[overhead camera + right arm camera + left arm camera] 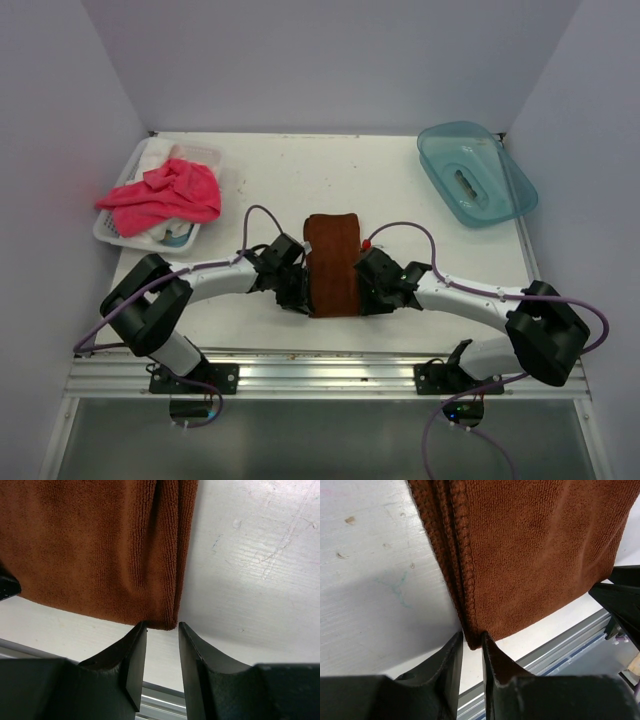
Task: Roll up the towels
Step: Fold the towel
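Trouble could start on the left: the left claw (471, 639) has only the very corner of the brown towel (530, 550) at its tips. It may catch just one layer of the stacked folds and peel the strip open instead of turning it. On the right, the right claw (162, 626) sits just short of its corner. If it closes there it may grab nothing, and one side lifting alone would skew the roll.

Positions now:
- **Pink towel** (165, 195): heaped in the basket (108, 232) at far left rear, well apart from both claws.
- **Left claw:** jaws a narrow slit with the corner at their mouth, and I can't tell whether it is nipped.
- **Brown towel:** a flat folded strip on the table (250, 170), between the claws.
- **Right claw:** spread, holding nothing, with the corner just beyond its tips.
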### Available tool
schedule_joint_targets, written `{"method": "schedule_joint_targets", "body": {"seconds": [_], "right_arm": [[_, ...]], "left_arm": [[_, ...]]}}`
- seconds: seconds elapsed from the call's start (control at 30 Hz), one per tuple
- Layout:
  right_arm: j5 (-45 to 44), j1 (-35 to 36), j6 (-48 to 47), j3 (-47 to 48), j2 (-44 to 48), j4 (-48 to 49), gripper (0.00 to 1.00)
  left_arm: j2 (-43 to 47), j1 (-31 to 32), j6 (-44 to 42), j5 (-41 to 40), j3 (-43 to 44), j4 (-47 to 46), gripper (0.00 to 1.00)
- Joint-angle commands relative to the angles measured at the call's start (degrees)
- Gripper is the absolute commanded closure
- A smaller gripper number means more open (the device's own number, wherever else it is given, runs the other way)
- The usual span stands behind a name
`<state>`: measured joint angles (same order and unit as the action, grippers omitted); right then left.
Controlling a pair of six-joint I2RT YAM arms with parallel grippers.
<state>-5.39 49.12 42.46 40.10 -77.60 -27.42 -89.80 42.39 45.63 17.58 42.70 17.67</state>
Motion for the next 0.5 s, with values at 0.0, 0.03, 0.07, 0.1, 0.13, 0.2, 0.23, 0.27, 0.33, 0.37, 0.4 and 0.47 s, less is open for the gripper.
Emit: {"method": "schedule_joint_targets", "body": {"seconds": [0.0,0.03,0.07,0.1,0.13,0.2,0.23,0.27,0.33,0.37,0.4,0.47], "right_arm": [[-2.35,0.01,0.79,1.12,0.79,-0.09,0.64],[-2.61,0.01,0.87,1.12,0.79,-0.18,0.64],[-2.78,-0.17,1.05,1.12,0.70,-0.53,0.63],[-2.96,-0.17,1.22,1.30,0.44,-0.62,0.63],[-3.14,-0.26,1.49,1.30,0.35,-0.70,0.63],[-3.31,-0.43,1.75,1.39,0.35,-1.06,0.63],[-3.31,-0.43,1.75,1.39,0.26,-1.06,0.63],[-3.31,-0.43,1.84,1.47,0.26,-1.14,0.63],[-3.14,-0.43,1.84,1.56,0.08,-1.06,0.64],[-2.96,-0.52,1.84,1.65,-0.09,-0.97,0.64],[-2.79,-0.52,1.84,1.65,-0.27,-0.88,0.65],[-2.44,-0.52,1.84,1.65,-0.62,-0.62,0.65]], "left_arm": [[-1.17,0.24,0.52,-2.47,0.90,0.17,0.76],[-1.17,0.24,0.52,-2.47,0.98,0.08,0.77],[-1.08,0.24,0.43,-2.64,0.90,0.17,0.78],[-1.17,0.24,0.43,-2.73,0.90,0.34,0.78],[-0.99,0.24,0.43,-2.73,0.90,0.52,0.78],[-0.12,0.24,0.43,-2.64,0.81,1.04,0.78],[0.24,0.24,0.43,-2.56,0.90,1.40,0.75],[0.67,0.24,0.34,-2.64,1.07,1.66,0.72],[2.08,0.24,0.25,-2.91,1.16,2.71,0.63],[2.43,0.24,0.08,-2.91,1.25,3.07,0.61],[3.04,0.24,0.08,-2.91,1.33,3.59,0.60],[3.58,0.24,0.08,-2.65,0.81,3.69,0.60]]}}
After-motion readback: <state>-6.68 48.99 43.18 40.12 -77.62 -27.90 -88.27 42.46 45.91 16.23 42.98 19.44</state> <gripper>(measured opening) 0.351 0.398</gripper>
